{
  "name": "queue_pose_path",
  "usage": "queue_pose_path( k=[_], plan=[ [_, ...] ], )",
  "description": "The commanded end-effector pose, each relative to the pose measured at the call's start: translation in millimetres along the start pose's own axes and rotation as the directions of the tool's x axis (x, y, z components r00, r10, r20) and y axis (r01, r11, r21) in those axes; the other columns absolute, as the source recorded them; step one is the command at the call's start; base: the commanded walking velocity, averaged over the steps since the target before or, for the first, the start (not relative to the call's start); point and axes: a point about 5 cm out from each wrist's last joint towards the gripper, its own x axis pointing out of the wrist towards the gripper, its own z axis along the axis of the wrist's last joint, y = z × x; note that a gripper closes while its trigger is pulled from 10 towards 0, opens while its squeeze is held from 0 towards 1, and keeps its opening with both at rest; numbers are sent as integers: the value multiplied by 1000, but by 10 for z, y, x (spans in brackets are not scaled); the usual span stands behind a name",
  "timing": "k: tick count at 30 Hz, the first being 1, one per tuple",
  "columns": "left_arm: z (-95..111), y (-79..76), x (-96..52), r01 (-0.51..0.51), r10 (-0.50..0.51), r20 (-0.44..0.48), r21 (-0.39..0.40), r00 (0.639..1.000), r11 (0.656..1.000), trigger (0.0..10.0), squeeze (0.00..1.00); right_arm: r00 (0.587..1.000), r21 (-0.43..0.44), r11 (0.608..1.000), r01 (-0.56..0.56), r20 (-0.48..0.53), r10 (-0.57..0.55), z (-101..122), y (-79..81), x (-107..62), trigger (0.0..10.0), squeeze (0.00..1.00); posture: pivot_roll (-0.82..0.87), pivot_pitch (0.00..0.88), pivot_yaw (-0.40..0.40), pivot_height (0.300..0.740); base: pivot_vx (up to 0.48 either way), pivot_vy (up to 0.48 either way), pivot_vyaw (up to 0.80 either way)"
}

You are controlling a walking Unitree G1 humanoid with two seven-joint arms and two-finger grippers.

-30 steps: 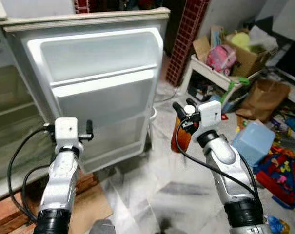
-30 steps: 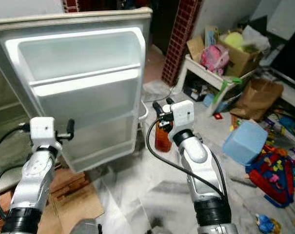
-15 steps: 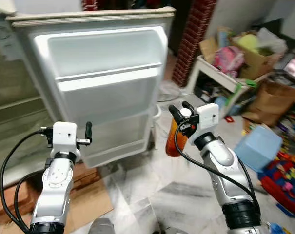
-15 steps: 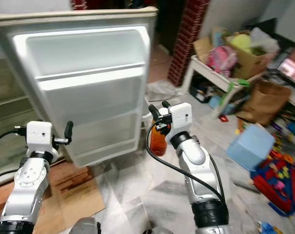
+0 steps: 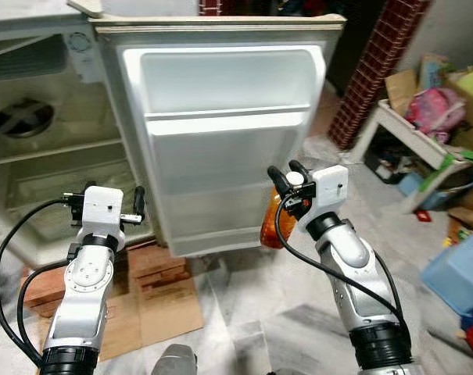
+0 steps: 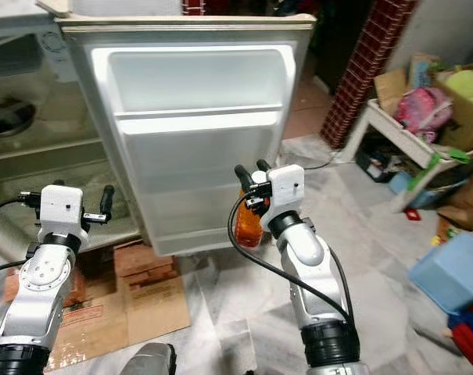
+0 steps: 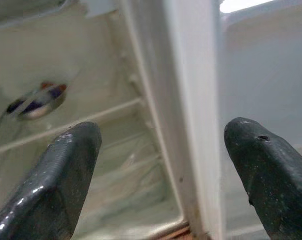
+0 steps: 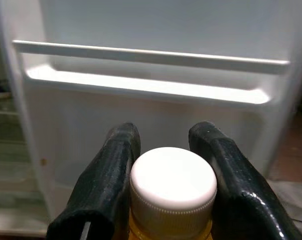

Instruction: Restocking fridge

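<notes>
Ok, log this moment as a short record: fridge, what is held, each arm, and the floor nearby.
fridge door: white fridge door open, its moulded shelves bare
fridge interior: pale compartment open to the left of the door
held item: orange bottle with white cap
right gripper: jaws shut on the bottle's neck, facing the door's shelves
left gripper: jaws open, raised near the door's hinge edge
floor: flattened brown cardboard below the fridge

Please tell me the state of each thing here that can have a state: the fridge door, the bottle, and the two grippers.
Fridge door: open, its shelves bare.
Orange bottle: capped with a white cap, held off the floor in front of the door.
Right gripper: shut on the orange bottle just below its cap.
Left gripper: open, holding nothing, pointing at the hinge edge of the fridge door.
</notes>
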Motion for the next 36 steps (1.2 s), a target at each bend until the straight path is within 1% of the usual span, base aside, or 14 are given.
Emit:
queue_pose_path(
  k=[1,7,8,12,19,24,32,36],
  plan=[
    [4,-3,22,18,-18,3,-5,1000,1000,10000,0,999,-18,1000,17,47,-16,84,-27,0,10000,0,108,0,-41,740,0,0,794],
    [37,-104,33,81,-81,18,-37,997,996,10000,0,997,-25,1000,17,72,-16,137,-24,37,10000,0,105,0,-38,740,0,0,791],
    [33,-133,21,94,-93,20,-45,995,995,10000,0,997,-25,1000,18,77,-16,142,-26,41,10000,0,105,0,-40,740,0,0,0],
    [16,-166,8,95,-94,15,-51,995,994,10000,0,996,-14,999,33,84,-32,152,-43,43,10000,0,107,0,-45,740,0,0,0],
    [3,-180,11,85,-85,10,-83,996,993,10000,0,995,-10,999,32,98,-30,170,-16,50,10000,0,106,0,-47,740,0,0,0],
    [-25,-210,21,75,-77,-16,-72,997,995,10000,0,993,-8,1000,2,114,-1,203,49,83,10000,0,101,0,-43,740,0,0,0],
    [-19,-214,27,63,-64,-9,-86,998,994,10000,0,992,-11,1000,-20,124,21,227,71,100,10000,0,98,0,-45,740,0,0,0],
    [-23,-209,30,56,-58,-12,-85,998,995,10000,0,990,-31,999,-42,132,46,240,92,96,10000,0,98,0,-45,740,129,0,0]
  ],
)
